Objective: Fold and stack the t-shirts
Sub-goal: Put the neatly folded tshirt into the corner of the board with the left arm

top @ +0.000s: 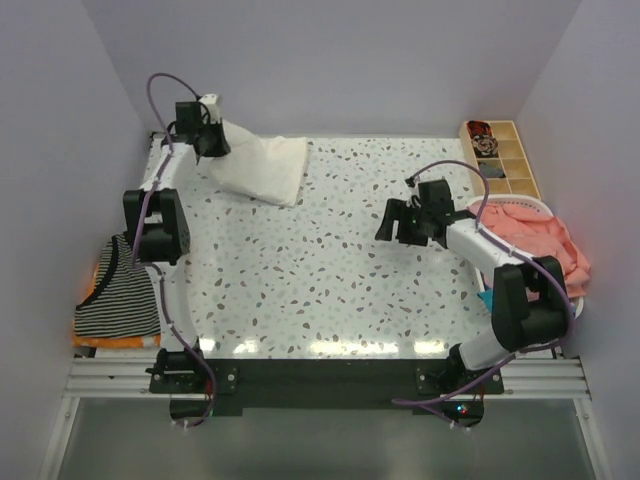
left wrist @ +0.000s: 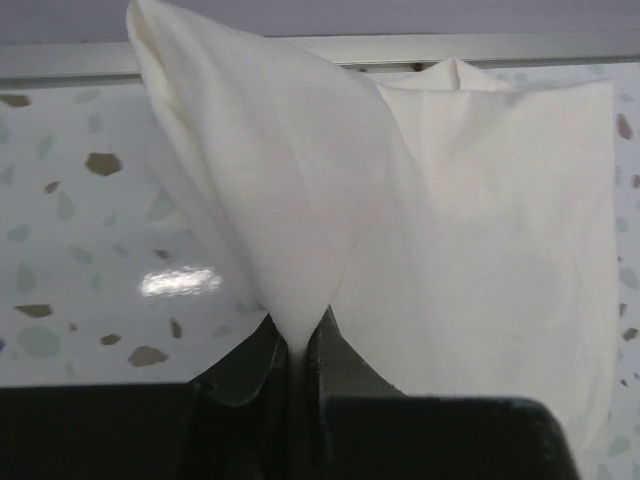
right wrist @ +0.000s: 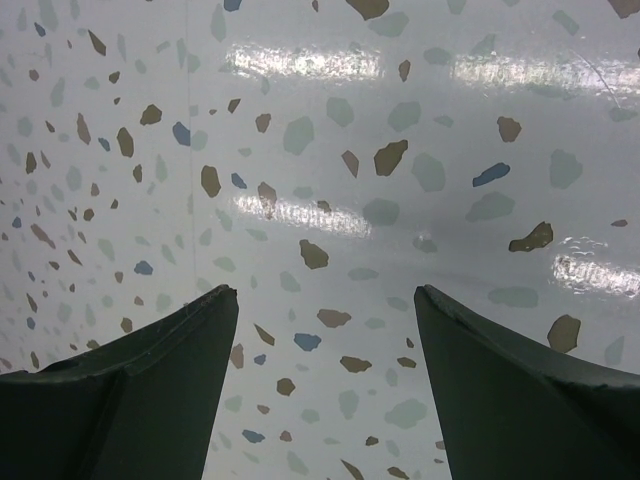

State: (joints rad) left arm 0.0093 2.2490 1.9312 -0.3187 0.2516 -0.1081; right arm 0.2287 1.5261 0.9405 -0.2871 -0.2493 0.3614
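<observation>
A cream t-shirt (top: 262, 167), folded, lies at the far left of the speckled table (top: 330, 270); one corner is lifted. My left gripper (top: 207, 135) is shut on that lifted corner; in the left wrist view the cream cloth (left wrist: 400, 220) hangs from the pinched jaws of my left gripper (left wrist: 297, 345). My right gripper (top: 392, 222) is open and empty above the bare table right of centre; in the right wrist view my right gripper (right wrist: 325, 305) shows only table between its fingers. A black-and-white striped t-shirt (top: 118, 290) lies on an orange one (top: 115, 342) at the left edge. Coral-pink t-shirts (top: 535, 235) fill a white basket (top: 528, 203) at the right.
A compartmented wooden tray (top: 500, 157) stands at the far right corner. A bit of blue cloth (top: 485, 298) shows by the right arm. Purple walls close in the table at the back and sides.
</observation>
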